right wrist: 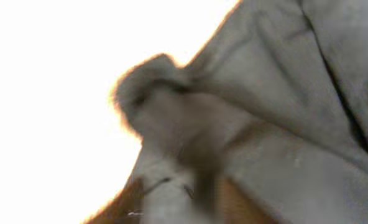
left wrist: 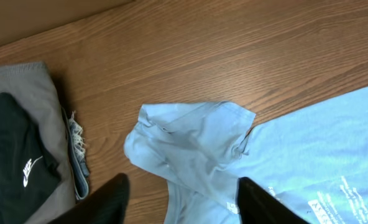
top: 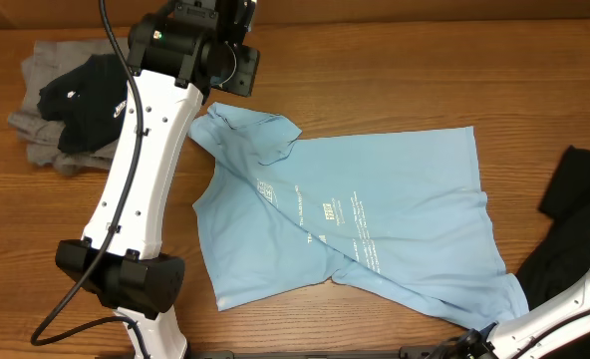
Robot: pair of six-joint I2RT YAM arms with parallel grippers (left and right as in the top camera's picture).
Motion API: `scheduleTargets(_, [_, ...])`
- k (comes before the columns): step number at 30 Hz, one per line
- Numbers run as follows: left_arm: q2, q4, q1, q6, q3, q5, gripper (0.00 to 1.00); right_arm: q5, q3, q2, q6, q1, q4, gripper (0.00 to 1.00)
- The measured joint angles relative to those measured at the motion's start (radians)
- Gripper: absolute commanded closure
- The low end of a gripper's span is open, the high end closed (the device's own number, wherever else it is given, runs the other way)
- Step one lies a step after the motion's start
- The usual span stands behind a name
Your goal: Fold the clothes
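1. The wooden table fills the overhead view.
2. The light blue T-shirt lies spread across the middle of the table, white print facing up. Its bottom edge is creased and folded over near the table's front edge.
3. The left arm reaches from the front edge toward the shirt's upper left corner.
4. A pile of clothes sits at the table's far left, apart from the shirt: a grey garment with a black one bearing a white logo on top.
5. Another black garment lies at the right edge.
6. One shirt sleeve is crumpled and turned inward.
7. The left gripper hangs above that sleeve, its fingers spread wide and holding nothing.
8. The right gripper is out of the overhead view, past its right edge. Its wrist view is blurred and washed out, showing only fabric close up, so I cannot tell whether it grips the cloth.
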Motion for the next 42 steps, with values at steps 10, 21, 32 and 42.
scheduleTargets(10, [0.0,-0.012,0.0,0.0,0.0,0.002,0.23,-0.172,0.068,0.0,-0.044,0.048,-0.286,0.43])
scheduleTargets(21, [0.0,-0.029,0.0,0.0,0.0,0.002,0.15,-0.19,-0.027,0.0,-0.057,0.157,-0.489,0.43])
scheduleTargets(32, [0.0,-0.068,0.0,0.0,0.0,0.002,0.08,-0.097,-0.341,0.0,-0.055,0.134,-0.43,0.43])
scheduleTargets(42, [0.0,-0.073,0.0,0.0,0.0,0.003,0.04,0.095,-0.414,-0.005,0.057,-0.032,-0.369,0.46])
